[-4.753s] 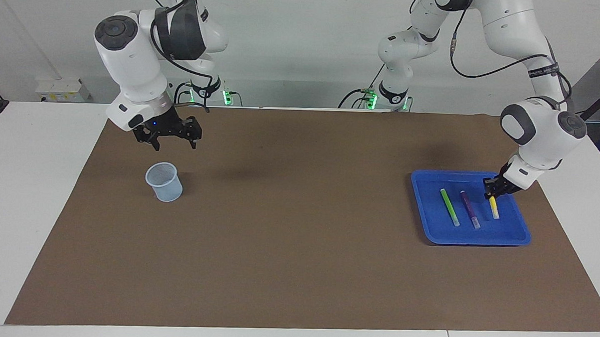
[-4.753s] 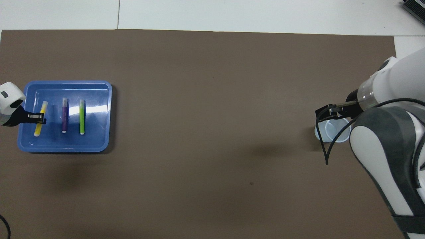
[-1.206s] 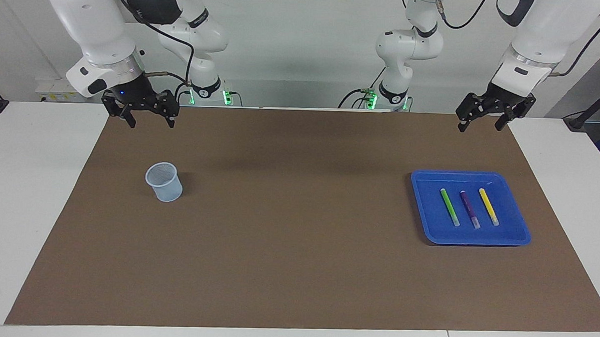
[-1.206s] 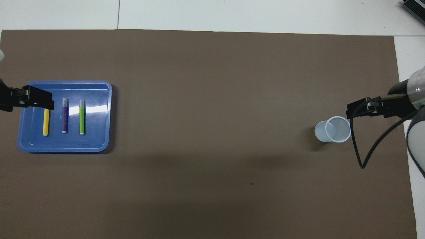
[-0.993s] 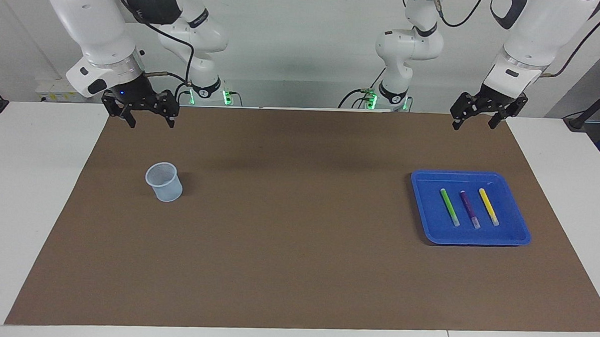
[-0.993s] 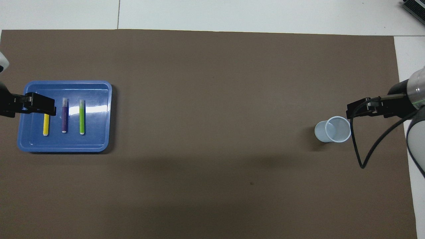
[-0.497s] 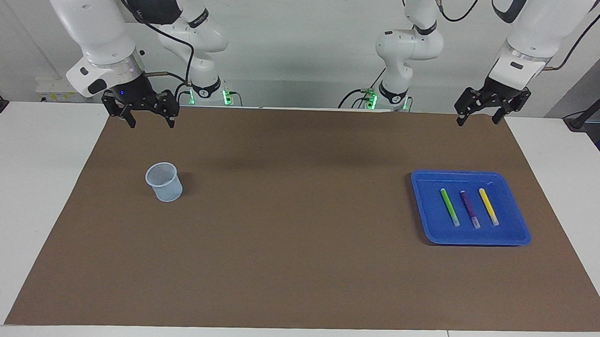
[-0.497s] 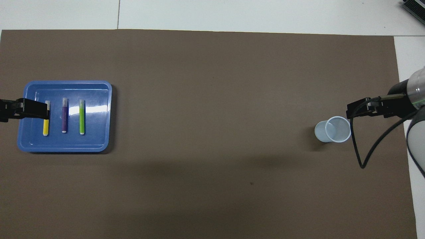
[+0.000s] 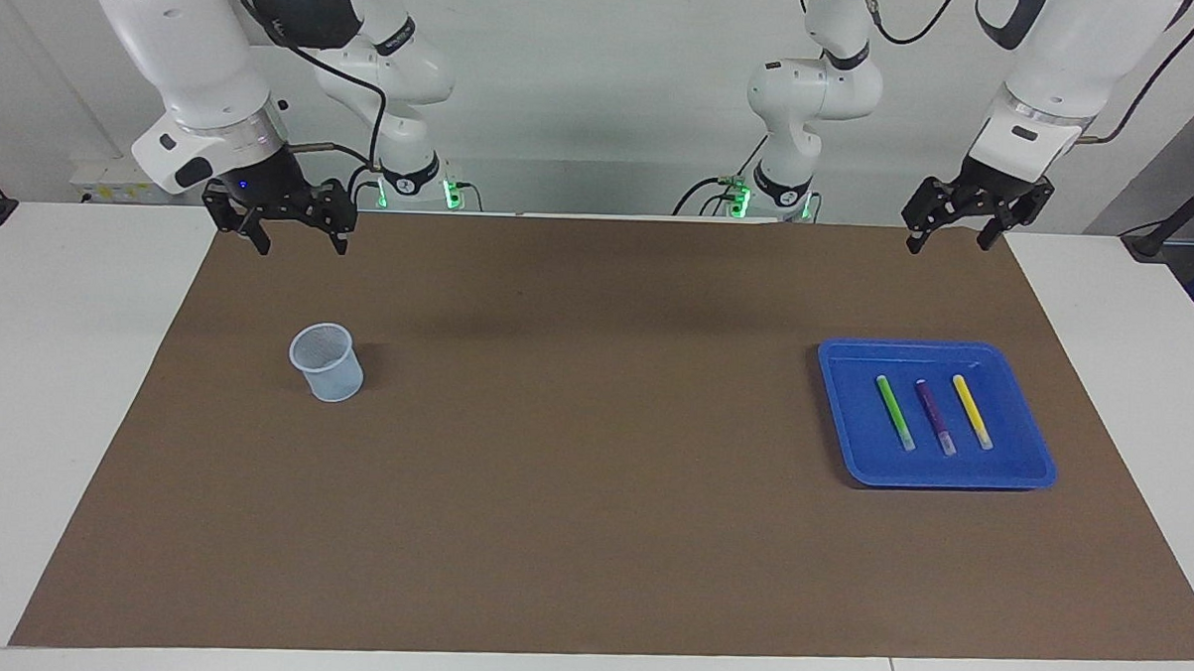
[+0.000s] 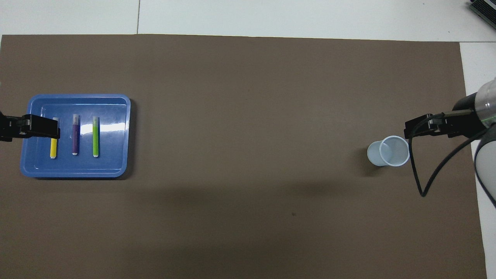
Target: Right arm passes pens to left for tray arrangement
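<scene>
The blue tray (image 9: 950, 475) lies toward the left arm's end of the table. In it three pens lie side by side, apart from each other: green (image 9: 894, 412), purple (image 9: 935, 417) and yellow (image 9: 973, 411). My left gripper (image 9: 949, 241) hangs high in the air, open and empty, well clear of the tray. In the overhead view the left gripper (image 10: 45, 128) covers the middle of the yellow pen (image 10: 53, 148), beside the purple pen (image 10: 75, 135) and the green pen (image 10: 95, 136). My right gripper (image 9: 300, 246), with its faint green wrist light, hangs open and empty above the mat near the cup.
A small pale-blue mesh cup (image 9: 327, 363) stands upright toward the right arm's end of the table, with no pen showing in it; from overhead the cup (image 10: 388, 151) sits beside the right gripper (image 10: 416, 128). A brown mat (image 9: 573, 454) covers the table.
A few seconds ago the left gripper was down at the yellow pen in the tray; it has let go and risen. The right gripper has lifted away from the cup. Both now hover almost still.
</scene>
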{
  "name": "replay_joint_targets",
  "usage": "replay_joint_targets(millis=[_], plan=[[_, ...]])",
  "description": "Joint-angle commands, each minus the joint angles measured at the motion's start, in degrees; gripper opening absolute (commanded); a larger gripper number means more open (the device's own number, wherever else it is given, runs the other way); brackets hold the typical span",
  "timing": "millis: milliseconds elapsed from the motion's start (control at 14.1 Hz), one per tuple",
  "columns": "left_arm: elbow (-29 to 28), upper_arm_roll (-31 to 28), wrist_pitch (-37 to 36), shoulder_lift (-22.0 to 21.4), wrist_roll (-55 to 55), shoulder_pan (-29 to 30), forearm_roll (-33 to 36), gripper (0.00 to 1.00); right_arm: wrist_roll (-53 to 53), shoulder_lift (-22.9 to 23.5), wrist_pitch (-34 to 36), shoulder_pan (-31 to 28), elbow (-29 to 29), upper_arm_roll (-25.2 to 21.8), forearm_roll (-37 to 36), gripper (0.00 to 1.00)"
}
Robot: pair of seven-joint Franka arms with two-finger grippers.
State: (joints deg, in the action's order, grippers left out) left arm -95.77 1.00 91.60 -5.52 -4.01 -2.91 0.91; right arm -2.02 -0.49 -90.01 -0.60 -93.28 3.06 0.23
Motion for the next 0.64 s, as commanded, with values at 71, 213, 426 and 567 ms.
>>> replay_joint_targets(millis=[71,213,426,567], plan=[[-1.43,-0.65,0.33,-1.42,-0.56,-1.05,0.15,1.00,-0.44,-1.10,-0.52,-0.45,-1.38,0.01,1.00,1.00],[-1.43,-0.65,0.24,-1.42,-0.56,-1.05,0.15,1.00,-0.44,-1.10,-0.52,-0.45,-1.38,0.01,1.00,1.00],[-1.26,-0.73,-0.02,-1.34,-0.56,-1.14,-0.12,1.00,-0.44,-1.10,-0.52,-0.45,-1.38,0.01,1.00,1.00],[-1.26,-0.65,-0.11,-1.34,-0.56,-1.05,-0.38,1.00,-0.44,-1.10,-0.52,-0.54,-1.38,0.01,1.00,1.00]])
